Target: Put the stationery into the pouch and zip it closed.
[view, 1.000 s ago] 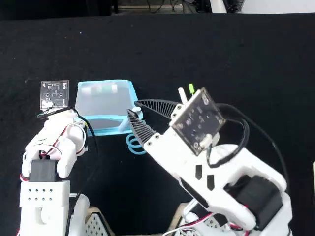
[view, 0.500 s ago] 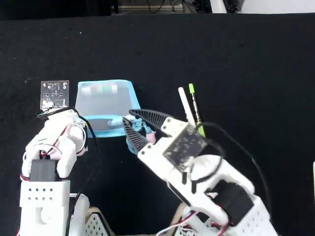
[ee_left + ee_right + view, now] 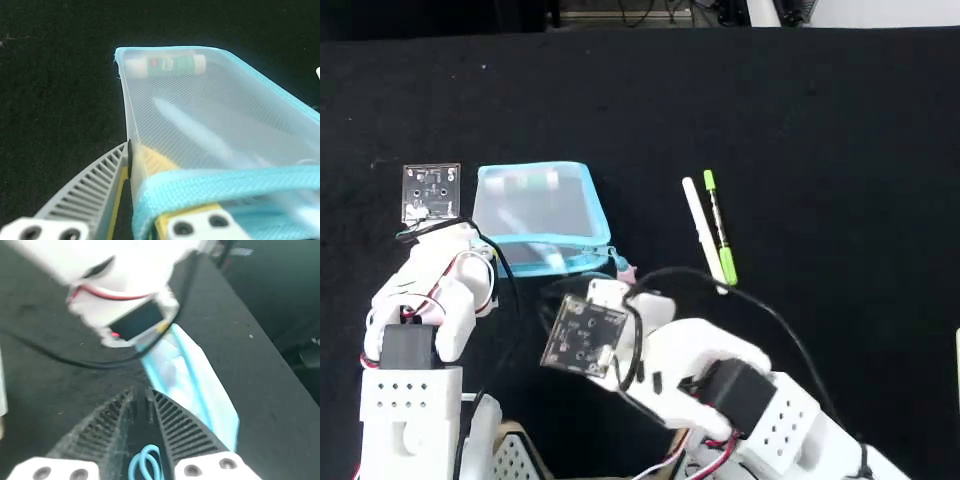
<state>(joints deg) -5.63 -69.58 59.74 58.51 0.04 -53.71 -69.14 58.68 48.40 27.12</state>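
- Step in hand, as judged: loading the pouch. The white pen (image 3: pixel 700 225) and green pen (image 3: pixel 718 225) lie loose on the table (image 3: pixel 820 120), well apart from the pouch (image 3: pixel 535 210), so loading is incomplete.
- The next move calls for fetching the pens, then a straight draw along the zip line against the left arm's hold.
- Right gripper (image 3: pixel 142 392): jaws at a narrow slit, with nothing seen between them.
- Left gripper (image 3: pixel 129 155): clamped on the pouch's corner wall.
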